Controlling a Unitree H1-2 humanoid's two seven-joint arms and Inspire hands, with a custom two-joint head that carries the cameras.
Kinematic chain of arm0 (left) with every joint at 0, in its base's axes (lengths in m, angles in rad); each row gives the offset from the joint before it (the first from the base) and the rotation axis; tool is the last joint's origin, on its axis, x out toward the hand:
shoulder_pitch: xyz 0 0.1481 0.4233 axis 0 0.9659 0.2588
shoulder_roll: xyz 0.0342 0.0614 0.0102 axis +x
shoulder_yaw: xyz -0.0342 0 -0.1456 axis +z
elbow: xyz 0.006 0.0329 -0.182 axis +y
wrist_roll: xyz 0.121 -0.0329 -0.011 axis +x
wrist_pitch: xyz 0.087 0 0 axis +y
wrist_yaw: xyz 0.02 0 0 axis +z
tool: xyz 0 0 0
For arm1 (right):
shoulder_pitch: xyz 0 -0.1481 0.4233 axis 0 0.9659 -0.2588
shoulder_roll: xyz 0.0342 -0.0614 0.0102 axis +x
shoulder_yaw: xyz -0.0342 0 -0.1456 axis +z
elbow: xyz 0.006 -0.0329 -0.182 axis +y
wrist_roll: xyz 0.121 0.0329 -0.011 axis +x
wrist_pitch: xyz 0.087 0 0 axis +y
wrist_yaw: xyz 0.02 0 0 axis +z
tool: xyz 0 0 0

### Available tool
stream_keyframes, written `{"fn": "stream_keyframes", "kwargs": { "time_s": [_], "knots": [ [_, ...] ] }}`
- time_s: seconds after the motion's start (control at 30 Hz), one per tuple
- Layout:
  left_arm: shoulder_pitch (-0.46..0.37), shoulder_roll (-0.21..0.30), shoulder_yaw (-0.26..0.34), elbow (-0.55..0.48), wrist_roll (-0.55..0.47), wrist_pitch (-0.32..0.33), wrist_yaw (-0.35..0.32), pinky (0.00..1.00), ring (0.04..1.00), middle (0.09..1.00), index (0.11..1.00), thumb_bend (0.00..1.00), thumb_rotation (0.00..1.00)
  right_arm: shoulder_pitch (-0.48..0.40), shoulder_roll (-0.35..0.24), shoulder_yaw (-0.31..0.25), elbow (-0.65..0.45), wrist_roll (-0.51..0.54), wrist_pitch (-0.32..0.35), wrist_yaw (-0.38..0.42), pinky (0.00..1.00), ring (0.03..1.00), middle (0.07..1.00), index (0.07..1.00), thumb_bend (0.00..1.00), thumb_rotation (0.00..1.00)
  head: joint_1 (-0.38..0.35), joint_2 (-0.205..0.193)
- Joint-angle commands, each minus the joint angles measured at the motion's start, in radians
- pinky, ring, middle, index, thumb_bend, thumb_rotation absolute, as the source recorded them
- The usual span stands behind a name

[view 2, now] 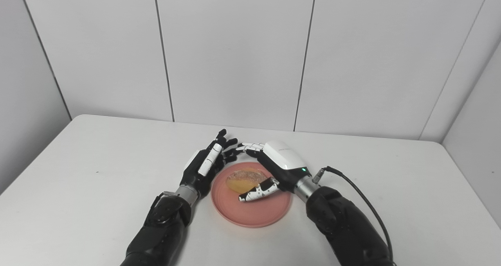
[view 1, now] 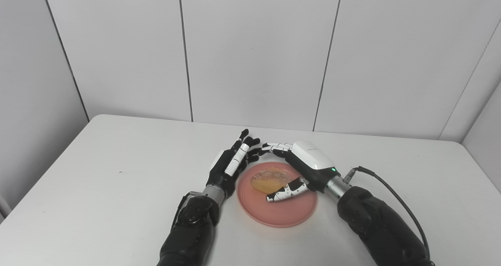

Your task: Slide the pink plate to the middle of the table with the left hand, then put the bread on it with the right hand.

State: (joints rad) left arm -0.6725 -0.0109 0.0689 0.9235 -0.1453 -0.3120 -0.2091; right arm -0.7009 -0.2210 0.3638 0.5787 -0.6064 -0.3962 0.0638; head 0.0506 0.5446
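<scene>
The pink plate (view 1: 282, 213) lies near the middle of the white table. A golden bread roll (view 1: 268, 178) rests on the plate's far half. My right hand (view 1: 303, 164) hovers over the plate's right side, open. Its fingers (view 1: 276, 146) stretch out past the far side of the bread, and its thumb (view 1: 287, 191) lies along the bread's near edge. My left hand (view 1: 231, 162) stands edge-on just left of the plate, open with fingers straight and pointing away; I cannot tell whether it touches the rim. The fingertips of both hands nearly meet behind the plate.
The white table (view 1: 117, 172) ends at a grey panelled wall at the back. A black cable (view 1: 391, 187) loops from my right wrist over the table at the right.
</scene>
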Motion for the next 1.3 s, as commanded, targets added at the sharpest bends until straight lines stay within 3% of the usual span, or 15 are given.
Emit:
{"fn": "stream_keyframes", "kwargs": {
  "time_s": [0.0,0.03,0.17,0.3,0.5,0.6,0.7,0.83,1.0,1.27],
  "knots": [
    [0.027,-0.007,-0.008,0.024,0.02,-0.062,0.025,0.96,0.944,0.961,0.999,0.79,0.78,-0.032,-0.007,-0.028,-0.035,0.023,-0.048,-0.058,0.81,0.85,0.853,0.765,1.0,0.36,0.0,0.0],
    [0.024,-0.012,-0.003,0.029,0.023,-0.077,0.045,0.98,0.973,0.979,1.0,0.78,0.78,-0.027,-0.006,-0.032,-0.032,0.01,-0.058,-0.093,0.8,0.847,0.851,0.768,1.0,0.37,0.0,0.0],
    [0.02,-0.024,-0.004,0.032,0.058,-0.117,0.124,1.0,0.999,1.0,1.0,0.78,0.77,-0.004,0.018,-0.066,-0.017,0.028,-0.064,-0.193,0.8,0.841,0.847,0.81,0.99,0.58,0.0,0.0],
    [0.025,-0.024,-0.03,0.018,0.137,-0.141,0.23,1.0,1.0,1.0,1.0,0.77,0.82,0.022,0.08,-0.16,0.024,0.212,-0.072,-0.233,0.78,0.867,0.876,0.851,0.86,0.73,-0.009,0.0],
    [0.03,-0.019,-0.064,0.005,0.233,-0.154,0.362,1.0,1.0,1.0,1.0,0.8,0.86,0.04,0.124,-0.25,0.109,0.392,-0.073,-0.242,0.88,0.907,0.92,0.906,0.87,0.93,-0.014,0.001],
    [0.025,-0.019,-0.068,0.011,0.25,-0.148,0.396,1.0,1.0,1.0,1.0,0.8,0.87,0.052,0.16,-0.336,0.15,0.512,-0.07,-0.23,0.87,0.901,0.926,0.924,0.83,0.93,-0.02,0.002],
    [0.022,-0.019,-0.067,0.016,0.255,-0.148,0.415,1.0,1.0,1.0,1.0,0.79,0.87,0.051,0.183,-0.401,0.194,0.607,-0.067,-0.206,0.93,0.932,0.949,0.972,0.74,0.94,-0.024,0.003],
    [0.016,-0.018,-0.057,0.024,0.239,-0.15,0.417,1.0,1.0,1.0,1.0,0.79,0.85,0.048,0.201,-0.453,0.229,0.68,-0.029,-0.189,0.98,0.971,0.972,0.998,0.74,0.95,-0.032,0.004],
    [0.013,-0.008,-0.058,0.02,0.253,-0.135,0.433,1.0,1.0,1.0,1.0,0.78,0.87,0.049,0.209,-0.482,0.26,0.722,0.014,-0.181,1.0,0.989,0.985,1.0,0.76,0.99,-0.037,0.005],
    [0.017,0.005,-0.054,-0.021,0.238,-0.074,0.406,1.0,1.0,1.0,1.0,0.76,0.91,0.059,0.213,-0.477,0.288,0.709,0.002,-0.189,1.0,0.981,0.984,1.0,0.76,0.98,-0.043,0.008]
  ]
}}
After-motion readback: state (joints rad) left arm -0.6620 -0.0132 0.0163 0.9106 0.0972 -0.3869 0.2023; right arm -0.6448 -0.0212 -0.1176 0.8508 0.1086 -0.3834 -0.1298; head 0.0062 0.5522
